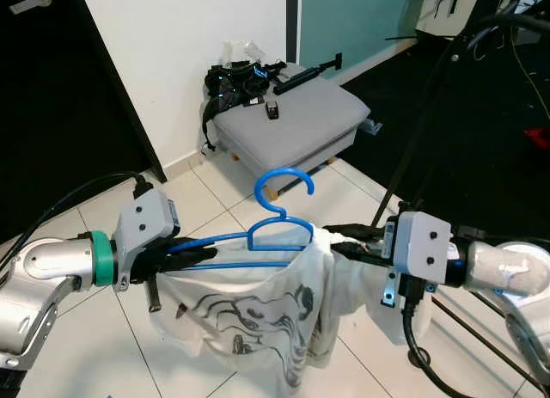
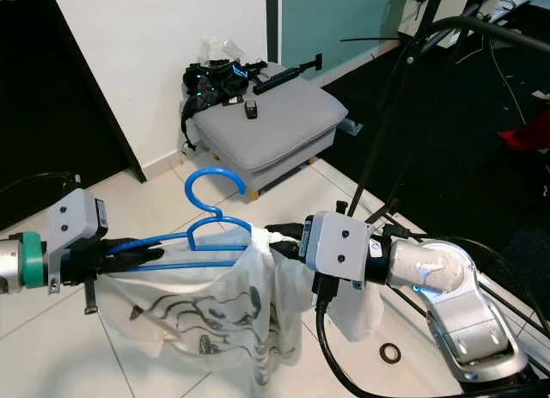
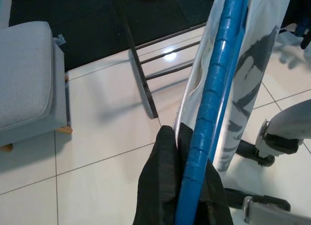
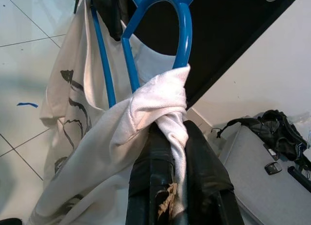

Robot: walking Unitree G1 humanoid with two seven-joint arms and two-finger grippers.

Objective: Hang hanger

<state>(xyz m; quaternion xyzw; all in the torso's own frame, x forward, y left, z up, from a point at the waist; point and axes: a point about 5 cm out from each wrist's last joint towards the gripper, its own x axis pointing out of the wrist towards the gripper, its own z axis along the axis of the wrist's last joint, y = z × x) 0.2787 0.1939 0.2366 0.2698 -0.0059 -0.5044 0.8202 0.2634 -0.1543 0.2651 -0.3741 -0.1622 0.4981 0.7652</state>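
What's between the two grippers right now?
The blue hanger with the white shirt draped on it spans from the left gripper to the right gripper, clearest in both eye views.

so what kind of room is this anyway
Probably a room in a home: glossy white tiled floor, a grey cushioned footstool on wooden legs, and a black metal drying rack, likely for the blue plastic hanger.
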